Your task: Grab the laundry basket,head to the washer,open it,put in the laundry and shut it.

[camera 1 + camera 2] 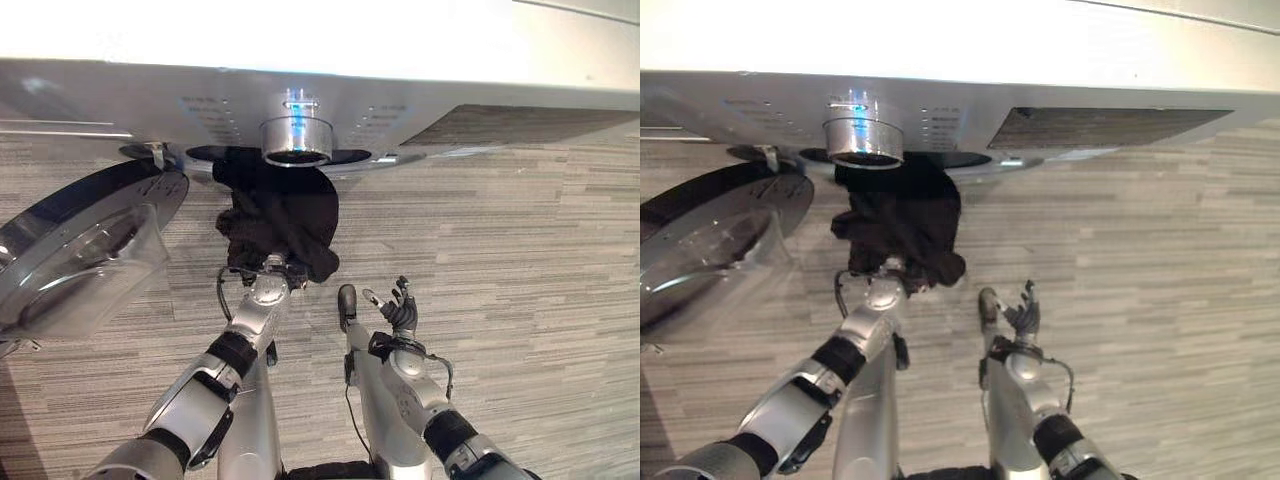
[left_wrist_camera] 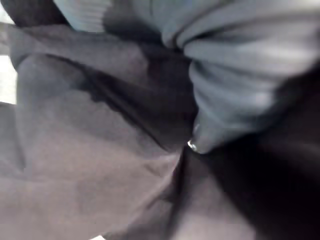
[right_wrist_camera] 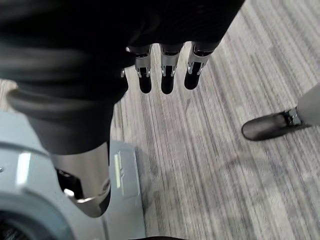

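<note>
Grey wood-grain flooring [image 1: 520,260] runs beneath a silver front-loading washer [image 1: 400,60], seen from above.

Washer door [image 1: 80,245] – round, glass-centred, swung fully open to the robot's left. Control dial [image 1: 296,138] sits on the sloped panel directly above the drum opening [image 1: 970,160].

Black laundry [image 1: 278,215] – one bunched dark garment, its upper part in the mouth of the drum, its lower folds hanging outside over the rim.

Left hand [image 1: 272,268] – pressed into the underside of the bundle, just below the opening. Its fingers are buried in cloth, grasping it.

Right hand [image 1: 395,308] – held clear to the right of the laundry, well above the floor, fingers spread and relaxed, holding nothing.

Stage, by judgement: loading under way, door not yet shut.

Risks – the hanging folds look likely to slide back out if the left hand draws away before they pass the rim; cloth left across the rim would catch in the door; fabric may snag on the fingers as they leave.
</note>
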